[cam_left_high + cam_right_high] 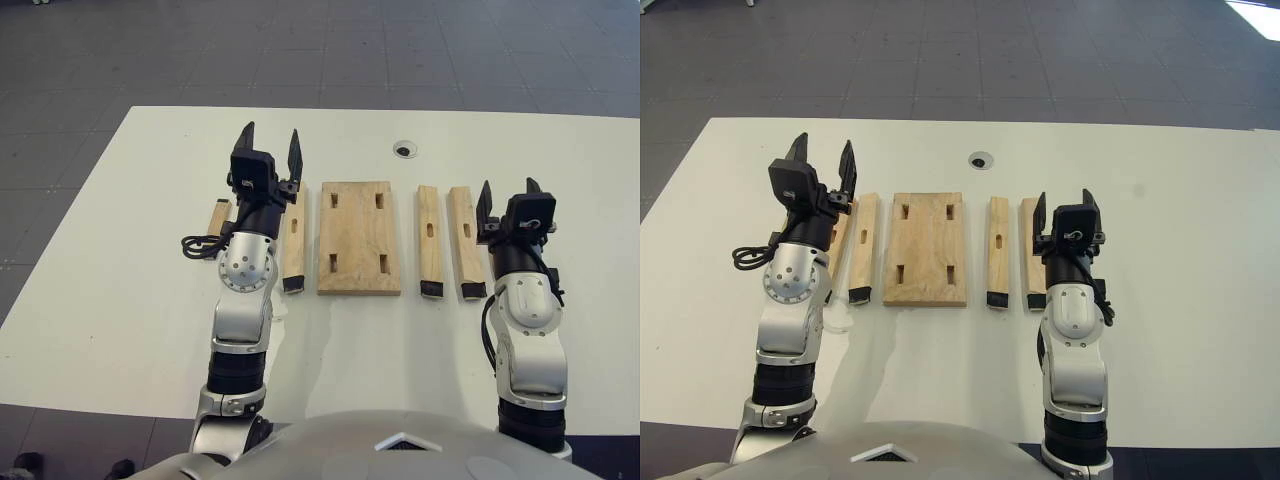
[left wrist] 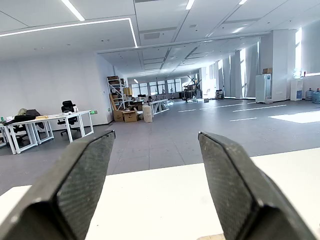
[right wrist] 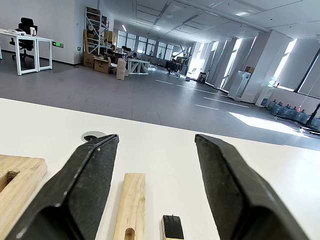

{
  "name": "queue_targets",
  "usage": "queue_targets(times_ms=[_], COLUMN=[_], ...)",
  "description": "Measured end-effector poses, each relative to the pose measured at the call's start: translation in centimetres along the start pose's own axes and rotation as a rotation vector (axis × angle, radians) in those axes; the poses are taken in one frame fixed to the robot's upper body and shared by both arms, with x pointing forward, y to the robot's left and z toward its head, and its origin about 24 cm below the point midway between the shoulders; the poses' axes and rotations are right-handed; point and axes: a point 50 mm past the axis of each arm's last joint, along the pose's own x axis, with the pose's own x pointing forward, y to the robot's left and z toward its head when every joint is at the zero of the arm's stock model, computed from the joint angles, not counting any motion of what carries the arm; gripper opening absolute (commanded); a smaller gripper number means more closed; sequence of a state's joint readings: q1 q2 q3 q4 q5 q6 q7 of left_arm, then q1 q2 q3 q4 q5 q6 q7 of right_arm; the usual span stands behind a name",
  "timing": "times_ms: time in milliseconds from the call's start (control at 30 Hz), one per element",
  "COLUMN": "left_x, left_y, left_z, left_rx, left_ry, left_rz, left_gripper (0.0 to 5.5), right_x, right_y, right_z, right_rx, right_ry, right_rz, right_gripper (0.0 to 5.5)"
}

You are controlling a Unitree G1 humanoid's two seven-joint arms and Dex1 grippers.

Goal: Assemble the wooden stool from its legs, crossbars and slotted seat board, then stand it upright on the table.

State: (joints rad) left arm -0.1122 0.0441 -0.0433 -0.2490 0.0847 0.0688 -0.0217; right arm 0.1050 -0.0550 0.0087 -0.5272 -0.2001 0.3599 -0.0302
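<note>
Left gripper (image 1: 273, 132) and right gripper (image 1: 507, 186) are hovering spread, holding nothing; legs (image 1: 429, 240) lying beside them look stiff, light, probably best pinched mid-length across the narrow sides.

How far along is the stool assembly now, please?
Done: nothing is joined yet. The seat board lies flat on the table, with loose legs lying on each side of it. In hand: nothing. The left gripper and right gripper are open and empty. Left: all the assembly, then standing the stool upright.
</note>
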Motion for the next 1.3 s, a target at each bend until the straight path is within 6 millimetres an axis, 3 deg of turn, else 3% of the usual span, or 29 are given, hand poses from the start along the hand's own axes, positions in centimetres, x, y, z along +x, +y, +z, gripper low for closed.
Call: queue_targets(times_ms=[1300], left_x=[0.0], left_y=[0.01], left_z=[-0.17], left_rx=[-0.002], left_ry=[0.006], left_rz=[0.006], left_gripper=[3.09], right_x=[0.22], right_y=[-0.07], right_z=[-0.22], right_rx=[0.0], right_ry=[0.009], right_rz=[-0.009], right_gripper=[2.88])
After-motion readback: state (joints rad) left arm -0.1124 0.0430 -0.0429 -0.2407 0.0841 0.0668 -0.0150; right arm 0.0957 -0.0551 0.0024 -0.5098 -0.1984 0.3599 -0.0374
